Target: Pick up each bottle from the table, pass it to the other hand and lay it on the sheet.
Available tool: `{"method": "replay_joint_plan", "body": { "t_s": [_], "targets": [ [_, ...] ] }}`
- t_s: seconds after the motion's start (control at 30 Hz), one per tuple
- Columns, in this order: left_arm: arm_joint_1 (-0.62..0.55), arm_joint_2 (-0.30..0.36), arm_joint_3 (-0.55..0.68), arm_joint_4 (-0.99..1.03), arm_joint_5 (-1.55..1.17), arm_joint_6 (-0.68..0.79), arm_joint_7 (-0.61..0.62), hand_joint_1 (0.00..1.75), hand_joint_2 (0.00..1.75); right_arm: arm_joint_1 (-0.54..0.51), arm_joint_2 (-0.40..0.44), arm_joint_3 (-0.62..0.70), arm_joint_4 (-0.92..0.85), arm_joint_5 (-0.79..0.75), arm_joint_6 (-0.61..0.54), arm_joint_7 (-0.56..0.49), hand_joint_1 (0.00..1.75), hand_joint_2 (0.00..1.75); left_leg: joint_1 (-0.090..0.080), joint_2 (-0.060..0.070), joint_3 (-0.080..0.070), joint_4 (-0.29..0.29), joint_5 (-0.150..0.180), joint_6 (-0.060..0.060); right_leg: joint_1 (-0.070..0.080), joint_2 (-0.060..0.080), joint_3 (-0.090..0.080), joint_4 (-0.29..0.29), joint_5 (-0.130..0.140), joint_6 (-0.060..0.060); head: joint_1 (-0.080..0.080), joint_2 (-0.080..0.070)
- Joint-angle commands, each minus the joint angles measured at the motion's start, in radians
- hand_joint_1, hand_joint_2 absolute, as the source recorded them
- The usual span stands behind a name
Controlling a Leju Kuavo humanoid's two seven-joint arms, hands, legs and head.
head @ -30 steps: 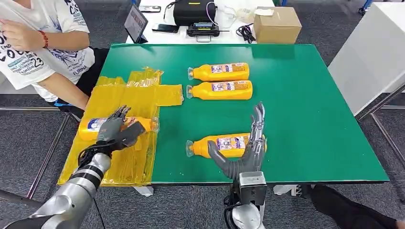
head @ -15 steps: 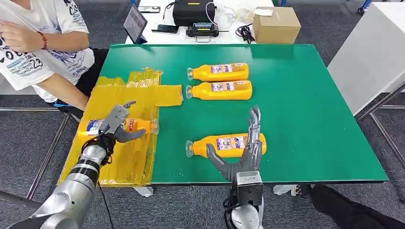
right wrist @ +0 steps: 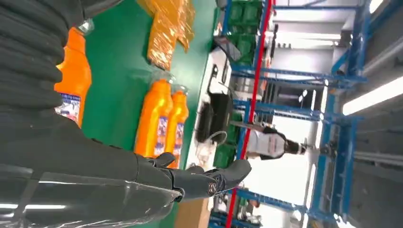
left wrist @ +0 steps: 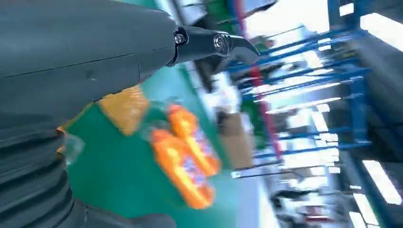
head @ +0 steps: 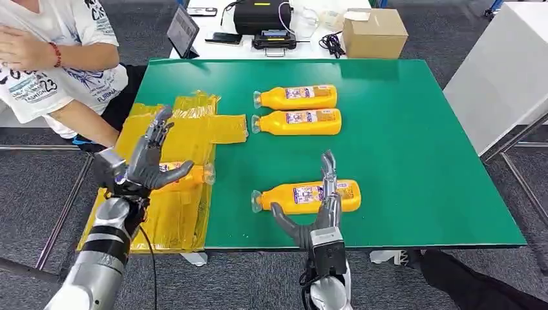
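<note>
Reaching in from seven o'clock, left hand (head: 147, 165) lifting with fingers (head: 157, 127) spread, holding nothing. Reaching in from six o'clock, right hand (head: 315, 216) standing edge-up, fingers (head: 328, 169) straight, thumb splayed toward nine o'clock.

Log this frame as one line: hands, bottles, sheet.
left hand: open above sheet | right hand: open by near bottle | sheet bottle: lying flat

One bottle (head: 187, 175) on sheet (head: 194, 129), three beside.

We see a green table (head: 420, 142) carrying a yellow sheet (head: 194, 129) at its left and three orange bottles (head: 297, 97) (head: 300, 121) (head: 310, 196) mid-table.
</note>
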Motion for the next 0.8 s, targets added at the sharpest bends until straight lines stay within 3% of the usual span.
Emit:
{"method": "replay_joint_plan", "body": {
  "t_s": [0.03, 0.17, 0.3, 0.33, 0.4, 0.57, 0.8],
  "targets": [
    [0.039, -0.017, -0.013, -0.119, 0.038, 0.119, 0.025, 0.00, 1.75, -0.050, -0.024, 0.005, 0.101, 0.050, 0.015, 0.036, 0.00, 1.75, 0.000, 0.001, 0.003, -0.001, -0.001, -0.001, 0.000, 0.001, 0.003, -0.001, 0.000, -0.001, 0.000, 0.000],
    [0.042, -0.021, -0.011, -0.112, 0.034, 0.163, 0.032, 0.00, 1.75, -0.054, -0.034, 0.006, 0.103, 0.092, 0.016, 0.067, 0.00, 1.75, 0.001, 0.001, 0.006, 0.000, -0.002, -0.001, 0.001, 0.000, 0.006, -0.001, -0.002, -0.002, 0.000, 0.000],
    [0.119, -0.043, -0.017, -0.099, -0.090, 0.435, 0.066, 0.00, 1.75, -0.078, -0.127, -0.042, 0.111, 0.394, 0.007, 0.321, 0.00, 1.75, 0.000, 0.001, 0.006, -0.002, -0.002, 0.000, 0.001, 0.000, 0.006, -0.002, -0.001, -0.001, 0.000, 0.000],
    [0.139, -0.044, -0.023, -0.095, -0.091, 0.446, 0.051, 0.00, 1.75, -0.079, -0.143, -0.066, 0.104, 0.386, 0.026, 0.319, 0.00, 1.75, 0.000, 0.002, 0.006, -0.003, -0.001, 0.000, 0.000, 0.001, 0.006, -0.003, 0.000, 0.000, 0.000, 0.000],
    [0.197, -0.058, -0.010, -0.070, -0.081, 0.471, 0.035, 0.00, 1.75, -0.140, -0.242, -0.091, 0.154, 0.511, 0.125, 0.454, 0.00, 1.75, 0.000, 0.001, 0.009, -0.004, -0.001, 0.000, 0.000, 0.000, 0.010, -0.005, -0.001, 0.000, -0.001, 0.000],
    [0.210, -0.064, -0.009, -0.025, -0.074, 0.476, 0.001, 0.00, 1.75, -0.238, -0.285, -0.119, 0.264, 0.550, 0.230, 0.483, 0.00, 1.75, -0.002, 0.001, 0.005, -0.002, -0.001, 0.001, -0.001, 0.001, 0.006, -0.003, 0.000, 0.000, 0.000, 0.000],
    [0.177, -0.072, -0.023, 0.061, -0.078, 0.469, 0.000, 0.00, 1.75, -0.463, -0.352, -0.014, 0.533, 0.500, 0.449, 0.535, 0.00, 1.75, -0.002, 0.004, 0.003, 0.000, -0.001, 0.000, -0.001, 0.003, 0.003, -0.002, 0.001, 0.000, -0.001, 0.000]
  ]
}}
